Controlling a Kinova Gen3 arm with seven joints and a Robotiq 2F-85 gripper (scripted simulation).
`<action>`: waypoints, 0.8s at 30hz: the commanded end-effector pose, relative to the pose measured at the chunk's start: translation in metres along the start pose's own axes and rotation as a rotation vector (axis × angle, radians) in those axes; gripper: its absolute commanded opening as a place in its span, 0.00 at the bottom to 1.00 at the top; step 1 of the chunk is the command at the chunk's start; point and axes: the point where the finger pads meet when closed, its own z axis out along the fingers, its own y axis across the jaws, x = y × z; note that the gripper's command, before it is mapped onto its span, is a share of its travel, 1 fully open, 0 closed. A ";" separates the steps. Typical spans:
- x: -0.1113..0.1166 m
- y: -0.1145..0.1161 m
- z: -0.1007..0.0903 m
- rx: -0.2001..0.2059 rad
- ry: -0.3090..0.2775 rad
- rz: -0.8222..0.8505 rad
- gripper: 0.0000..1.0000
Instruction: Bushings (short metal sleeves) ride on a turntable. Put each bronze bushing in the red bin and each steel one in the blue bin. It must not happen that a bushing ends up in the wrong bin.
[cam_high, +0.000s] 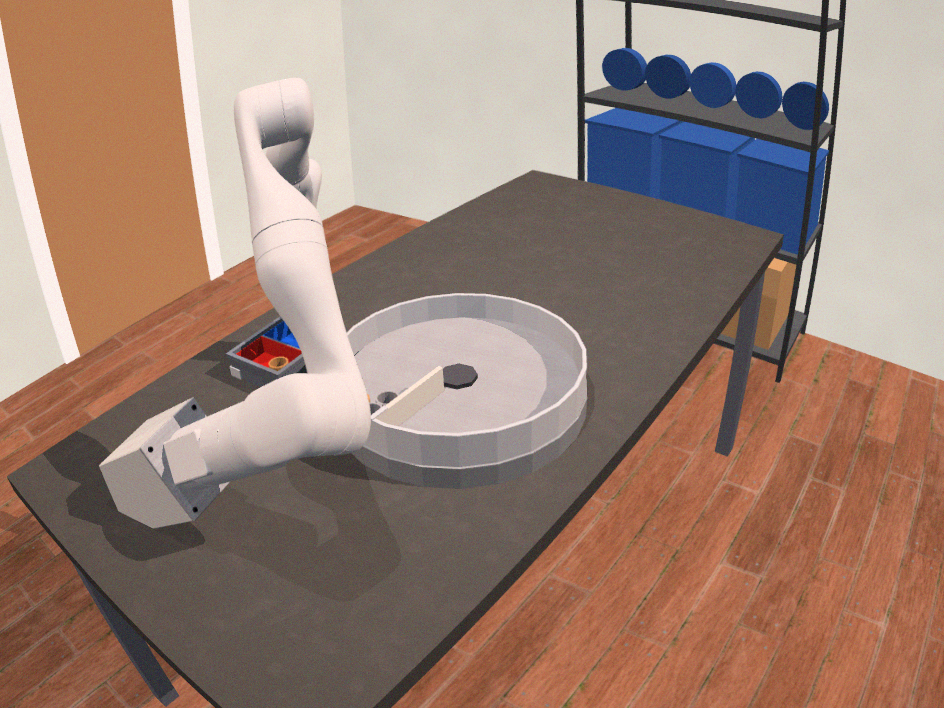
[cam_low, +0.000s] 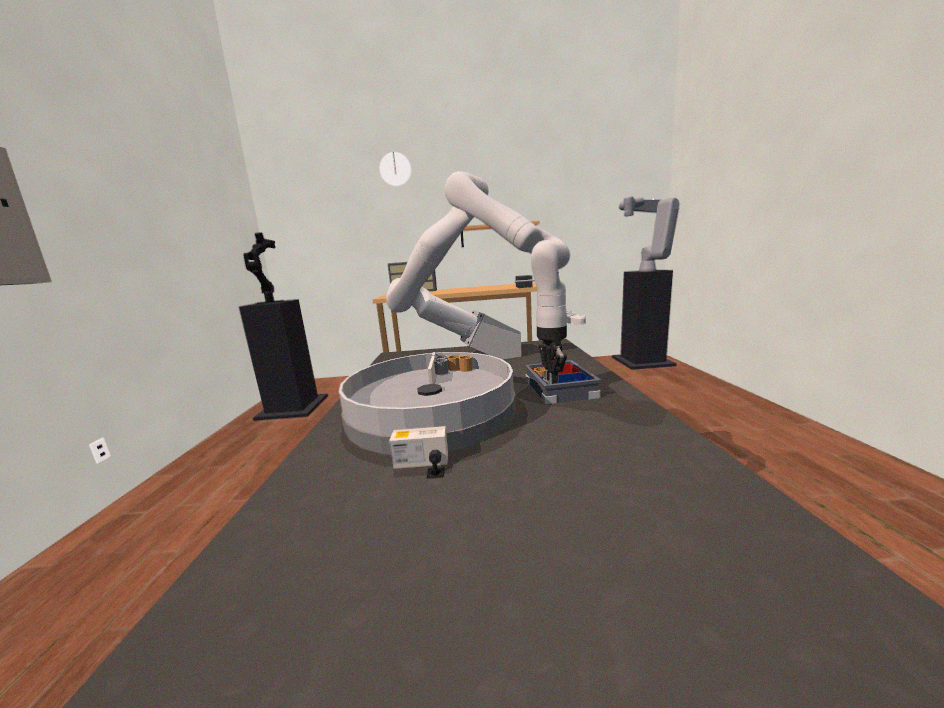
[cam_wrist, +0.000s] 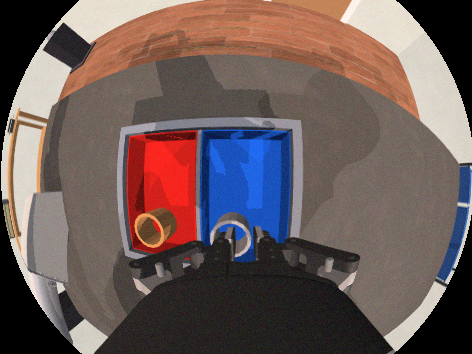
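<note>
My gripper (cam_wrist: 244, 235) (cam_low: 554, 374) is open by a narrow gap, low at the near end of the blue bin (cam_wrist: 255, 175) (cam_high: 282, 333). A steel bushing (cam_wrist: 233, 217) stands there; one finger overlaps its bore and the other lies outside it, with a wall in the gap and no clear grip. Whether it touches the bin floor cannot be told. A bronze bushing (cam_wrist: 170, 223) (cam_high: 279, 362) is in the near left corner of the red bin (cam_wrist: 172, 170) (cam_high: 257, 349). Steel bushings (cam_high: 387, 397) (cam_low: 441, 366) and bronze ones (cam_low: 465, 364) ride on the turntable (cam_high: 495, 400) (cam_low: 388, 384).
A pale barrier (cam_high: 411, 400) (cam_low: 432, 369) crosses part of the turntable, and a high rim (cam_high: 457, 451) (cam_low: 427, 417) surrounds it. A dark hub (cam_high: 460, 375) is at its centre. A white box (cam_low: 418, 448) stands beyond the rim with a small black stand (cam_low: 435, 463).
</note>
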 end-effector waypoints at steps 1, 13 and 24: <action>0.001 0.001 -0.003 -0.003 0.003 0.000 0.19; 0.001 0.001 -0.007 -0.003 0.003 0.000 0.19; 0.001 0.001 -0.010 -0.003 0.003 0.000 0.19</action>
